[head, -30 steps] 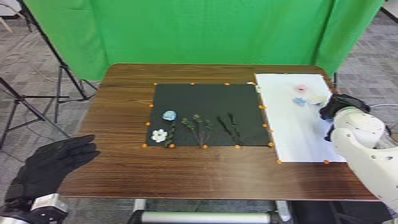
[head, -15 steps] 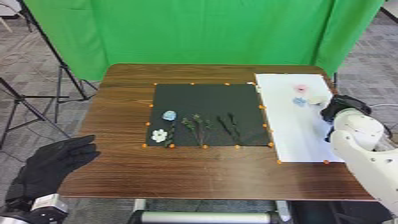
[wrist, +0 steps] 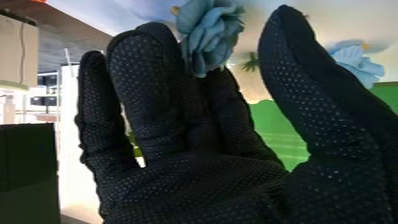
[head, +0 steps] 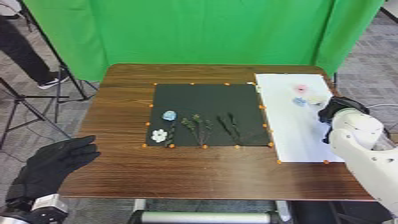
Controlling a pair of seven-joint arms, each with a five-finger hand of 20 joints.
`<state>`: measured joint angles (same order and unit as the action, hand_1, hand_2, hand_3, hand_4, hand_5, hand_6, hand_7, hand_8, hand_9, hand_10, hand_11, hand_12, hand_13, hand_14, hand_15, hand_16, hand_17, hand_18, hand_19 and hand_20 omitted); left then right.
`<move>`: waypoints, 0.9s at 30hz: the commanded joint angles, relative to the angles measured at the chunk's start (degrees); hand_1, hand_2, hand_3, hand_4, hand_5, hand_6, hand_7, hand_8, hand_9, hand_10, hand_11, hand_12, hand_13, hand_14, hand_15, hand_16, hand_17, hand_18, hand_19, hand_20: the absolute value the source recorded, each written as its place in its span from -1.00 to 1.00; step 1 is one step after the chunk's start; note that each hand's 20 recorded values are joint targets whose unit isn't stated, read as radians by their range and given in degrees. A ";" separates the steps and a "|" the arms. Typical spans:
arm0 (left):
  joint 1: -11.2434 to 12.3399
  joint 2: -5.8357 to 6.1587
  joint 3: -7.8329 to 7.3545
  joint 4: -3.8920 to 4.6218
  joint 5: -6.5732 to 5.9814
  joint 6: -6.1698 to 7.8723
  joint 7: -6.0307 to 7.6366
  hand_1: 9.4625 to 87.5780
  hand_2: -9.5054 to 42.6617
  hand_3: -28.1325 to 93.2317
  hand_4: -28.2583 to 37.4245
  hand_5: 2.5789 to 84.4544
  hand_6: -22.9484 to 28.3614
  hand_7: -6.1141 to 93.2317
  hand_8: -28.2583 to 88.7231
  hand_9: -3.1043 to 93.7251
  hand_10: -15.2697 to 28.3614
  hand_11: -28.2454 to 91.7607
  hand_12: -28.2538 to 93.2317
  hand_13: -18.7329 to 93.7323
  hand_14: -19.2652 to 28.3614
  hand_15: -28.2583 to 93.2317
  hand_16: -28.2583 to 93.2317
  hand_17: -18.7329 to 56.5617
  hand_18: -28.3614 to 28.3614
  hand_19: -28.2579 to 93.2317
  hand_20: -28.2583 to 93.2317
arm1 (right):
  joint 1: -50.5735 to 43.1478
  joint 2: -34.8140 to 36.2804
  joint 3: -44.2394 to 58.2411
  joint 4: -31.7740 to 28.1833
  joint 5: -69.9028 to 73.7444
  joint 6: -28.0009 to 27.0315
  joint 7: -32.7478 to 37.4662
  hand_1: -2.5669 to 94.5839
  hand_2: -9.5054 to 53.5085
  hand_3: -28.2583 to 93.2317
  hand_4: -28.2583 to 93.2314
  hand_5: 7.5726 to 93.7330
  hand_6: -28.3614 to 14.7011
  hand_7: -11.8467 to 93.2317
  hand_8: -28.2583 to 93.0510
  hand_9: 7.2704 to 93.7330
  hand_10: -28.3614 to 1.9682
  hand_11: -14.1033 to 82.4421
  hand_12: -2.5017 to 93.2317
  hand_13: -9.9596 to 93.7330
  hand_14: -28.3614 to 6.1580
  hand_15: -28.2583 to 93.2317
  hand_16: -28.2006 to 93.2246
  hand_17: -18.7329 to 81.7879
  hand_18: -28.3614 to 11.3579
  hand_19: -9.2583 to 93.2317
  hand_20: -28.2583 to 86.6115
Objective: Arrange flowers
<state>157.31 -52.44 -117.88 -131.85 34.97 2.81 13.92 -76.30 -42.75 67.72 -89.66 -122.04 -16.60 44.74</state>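
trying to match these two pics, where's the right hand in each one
Head view: right hand far right, at the white sheet's right edge.
Right wrist view: close up across the middle, palm showing.
Shared landmark: green curtain.

Bright, diffuse light covers the surface (head: 187, 172) beside the right robot hand (head: 342, 106); past its fingers, opposite the thumb, the background glares washed-out white.
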 commanded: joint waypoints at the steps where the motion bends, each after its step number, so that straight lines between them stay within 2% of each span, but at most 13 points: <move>1: 0.96 -0.02 0.16 0.02 0.04 -0.19 0.33 -0.54 -0.43 0.76 -0.66 0.18 0.50 -0.60 -0.66 -0.08 0.76 0.09 -0.36 -0.15 1.00 0.46 -0.73 -0.75 0.79 0.43 -0.27 | -0.83 -0.52 -1.86 0.02 1.15 0.23 1.25 -0.14 -0.99 0.86 -1.00 0.19 0.05 -0.36 -0.74 0.34 -0.29 -0.14 -0.59 0.44 -0.02 0.66 -0.25 -0.16 -0.73 0.76 -0.30; 4: 1.02 -0.12 0.23 -0.02 0.10 -0.19 0.21 -0.54 -0.43 0.76 -0.66 0.18 0.51 -0.60 -0.66 -0.08 0.77 0.09 -0.36 -0.15 1.00 0.46 -0.73 -0.75 0.80 0.43 -0.27 | -0.77 -0.47 -2.61 0.02 0.64 1.58 1.75 -0.08 -1.00 0.84 -1.00 0.26 0.09 -0.32 -0.75 0.43 -0.15 -0.09 -0.57 0.49 0.05 0.64 -0.24 -0.12 -0.72 0.77 -0.30; 8: 1.09 -0.14 0.34 -0.06 0.05 -0.04 0.39 -0.54 -0.43 0.77 -0.66 0.18 0.51 -0.60 -0.66 -0.08 0.76 0.09 -0.36 -0.15 1.00 0.46 -0.73 -0.75 0.80 0.43 -0.27 | -1.32 -0.33 -2.94 -0.02 -0.46 3.09 1.66 0.11 -1.00 0.71 -1.00 0.38 0.11 -0.24 -0.52 0.68 0.29 -0.34 -0.25 0.60 0.28 0.56 -0.11 -0.06 -0.68 0.80 -0.33; 12: 1.14 -0.14 0.36 -0.07 0.03 -0.01 0.35 -0.54 -0.42 0.76 -0.67 0.18 0.50 -0.60 -0.66 -0.08 0.77 0.09 -0.36 -0.15 1.00 0.46 -0.73 -0.75 0.79 0.43 -0.27 | -1.58 -0.42 -2.88 0.17 0.00 3.66 2.32 0.20 -1.00 0.70 -1.00 0.47 0.19 -0.15 -0.49 0.77 0.46 -0.32 -0.18 0.67 0.39 0.53 -0.08 -0.03 -0.64 0.80 -0.33; 16: 1.36 -0.34 0.22 -0.09 0.06 -0.04 0.47 -0.54 -0.42 0.76 -0.67 0.18 0.50 -0.60 -0.66 -0.08 0.77 0.09 -0.36 -0.16 1.00 0.46 -0.73 -0.75 0.80 0.43 -0.27 | -1.02 -0.52 -3.35 0.56 -0.22 4.90 2.41 0.24 -1.00 0.70 -1.00 0.53 0.28 -0.06 -0.46 0.82 0.55 -0.29 -0.15 0.72 0.42 0.52 -0.07 -0.01 -0.60 0.80 -0.33; 17: 0.89 -0.43 0.22 -0.01 0.15 -0.23 -0.10 -0.54 -0.42 0.76 -0.66 0.18 0.50 -0.60 -0.66 -0.08 0.77 0.09 -0.36 -0.16 1.00 0.46 -0.73 -0.75 0.80 0.43 -0.27 | -1.45 -0.32 -3.13 0.22 -0.22 5.28 2.58 0.25 -1.00 0.70 -1.00 0.54 0.28 -0.05 -0.46 0.83 0.56 -0.29 -0.15 0.74 0.41 0.52 -0.08 -0.01 -0.59 0.80 -0.33; 22: 1.40 -0.51 0.04 -0.24 0.20 -0.16 0.07 -0.54 -0.42 0.76 -0.66 0.18 0.51 -0.60 -0.66 -0.08 0.76 0.09 -0.36 -0.16 1.00 0.46 -0.73 -0.75 0.80 0.43 -0.27 | -0.11 -0.18 -4.11 0.01 -0.26 8.02 2.57 0.25 -1.00 0.72 -1.00 0.56 0.27 -0.03 -0.47 0.84 0.56 -0.28 -0.12 0.75 0.44 0.53 -0.07 0.00 -0.58 0.81 -0.32; 27: 1.90 -0.65 -1.01 -0.47 0.39 -0.51 -0.52 -0.54 -0.42 0.77 -0.66 0.18 0.50 -0.60 -0.66 -0.08 0.77 0.09 -0.36 -0.16 1.00 0.46 -0.73 -0.75 0.80 0.43 -0.27 | 1.98 -0.19 -4.99 -1.41 1.10 8.68 2.29 0.25 -1.00 0.73 -1.00 0.57 0.25 -0.02 -0.47 0.85 0.56 -0.28 -0.11 0.75 0.45 0.54 -0.07 0.01 -0.58 0.82 -0.32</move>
<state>157.64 -52.55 -117.84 -131.91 35.01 2.84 14.04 -76.11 -42.68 64.15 -89.97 -122.15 -9.21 46.99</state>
